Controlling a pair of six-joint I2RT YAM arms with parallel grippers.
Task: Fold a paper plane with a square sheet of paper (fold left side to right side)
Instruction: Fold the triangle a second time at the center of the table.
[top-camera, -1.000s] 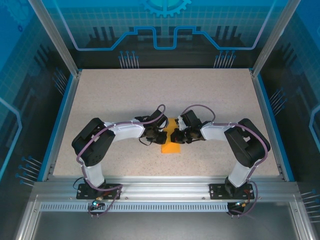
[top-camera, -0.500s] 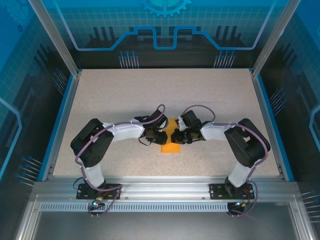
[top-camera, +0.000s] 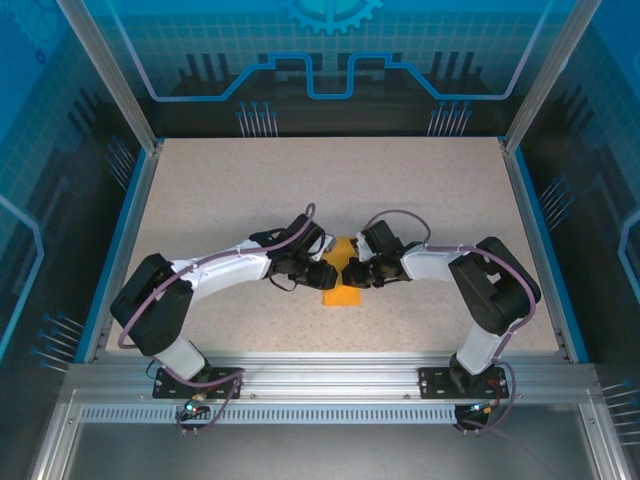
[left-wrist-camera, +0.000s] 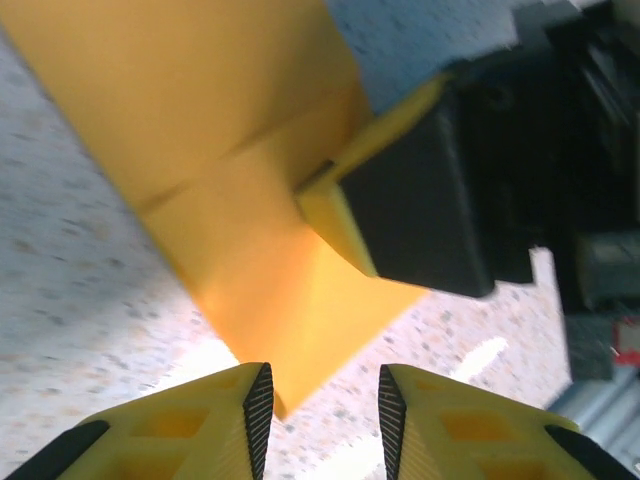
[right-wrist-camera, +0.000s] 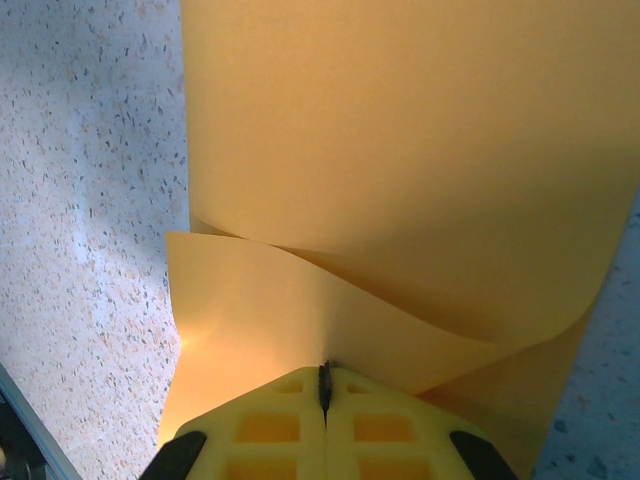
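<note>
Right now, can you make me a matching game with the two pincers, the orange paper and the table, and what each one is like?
Things:
1. left pincer
2. right pincer
3. orange paper
4. table

What it is like:
A. speckled beige
B. shut on the paper
C. open, nothing between its fingers
D. creased, between the two arms

Pairs: 1-C, 2-B, 3-D, 4-A

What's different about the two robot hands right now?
The left gripper has its fingers apart, nothing between them; the right gripper has its fingers shut, pinching a raised flap of the paper. The left gripper hangs by the paper's corner; the right gripper touches the paper. Both have yellow fingers.
</note>
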